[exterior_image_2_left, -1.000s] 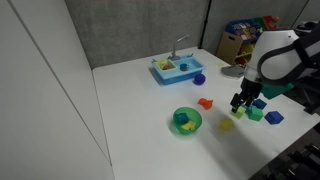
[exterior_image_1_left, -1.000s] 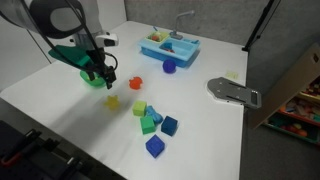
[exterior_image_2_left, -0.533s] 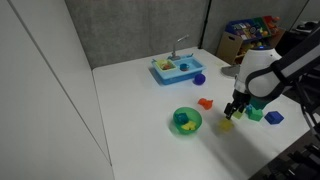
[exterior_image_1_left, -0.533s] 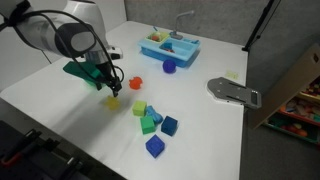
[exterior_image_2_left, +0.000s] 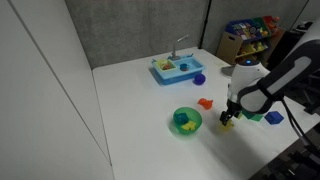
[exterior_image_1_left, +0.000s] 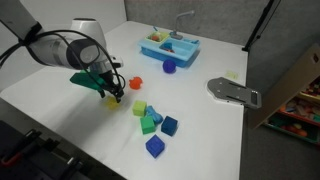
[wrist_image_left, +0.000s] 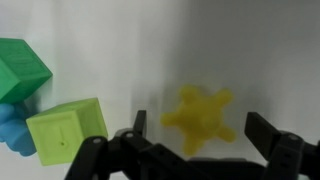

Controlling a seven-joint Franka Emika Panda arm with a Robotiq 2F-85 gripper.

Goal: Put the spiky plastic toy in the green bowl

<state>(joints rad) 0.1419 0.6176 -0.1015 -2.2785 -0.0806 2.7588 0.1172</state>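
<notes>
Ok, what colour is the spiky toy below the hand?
Yellow. The spiky plastic toy shows best in the wrist view.

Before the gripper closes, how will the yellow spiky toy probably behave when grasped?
The spiky plastic toy looks like small moulded plastic, so it is probably stiff and light. Its jagged points offer uneven contact, so it may twist or slip as the open gripper closes. It lies flat, so rolling seems unlikely.
</notes>
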